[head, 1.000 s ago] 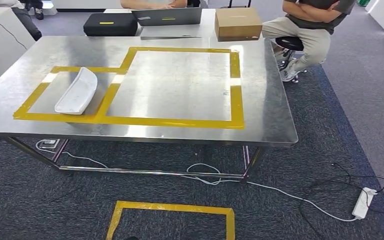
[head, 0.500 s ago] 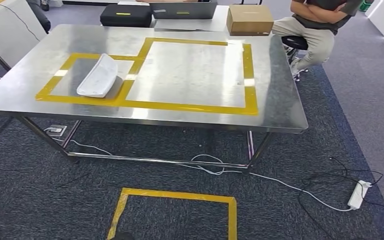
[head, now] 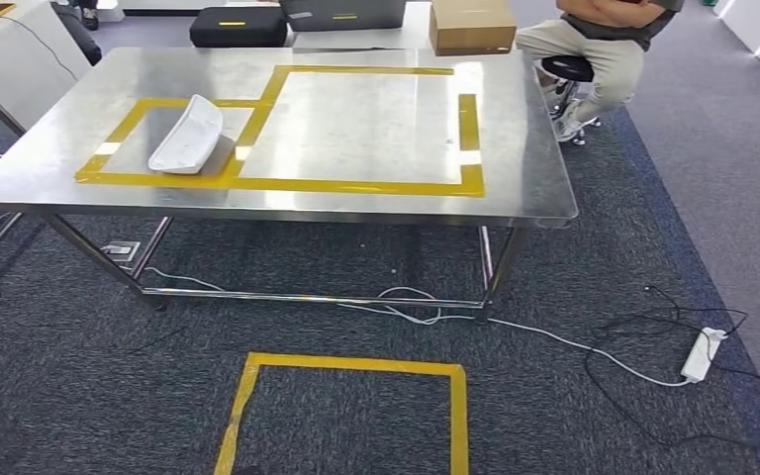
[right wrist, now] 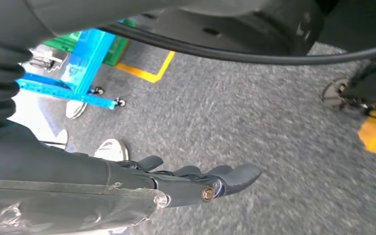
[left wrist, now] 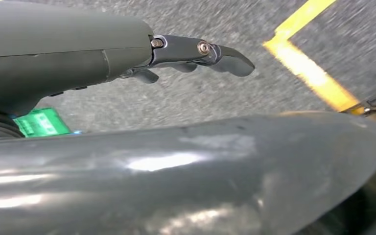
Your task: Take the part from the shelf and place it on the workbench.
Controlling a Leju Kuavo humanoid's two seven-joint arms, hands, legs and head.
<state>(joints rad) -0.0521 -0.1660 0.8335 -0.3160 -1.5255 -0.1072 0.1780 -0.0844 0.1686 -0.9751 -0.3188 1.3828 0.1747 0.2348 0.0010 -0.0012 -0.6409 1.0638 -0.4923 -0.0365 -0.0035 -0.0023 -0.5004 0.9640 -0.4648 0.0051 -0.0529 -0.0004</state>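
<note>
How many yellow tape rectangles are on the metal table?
2: a smaller tape rectangle around the white part, and a larger tape rectangle adjoining it toward the seated person's side of the table.

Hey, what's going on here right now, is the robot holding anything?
No. Both arms hang down: the left hand and right hand are open, holding nothing, over grey carpet. A white curved part already lies on the steel workbench, inside the smaller yellow-taped rectangle. A person sits on a stool at the far corner, touching nothing on the bench.
</note>
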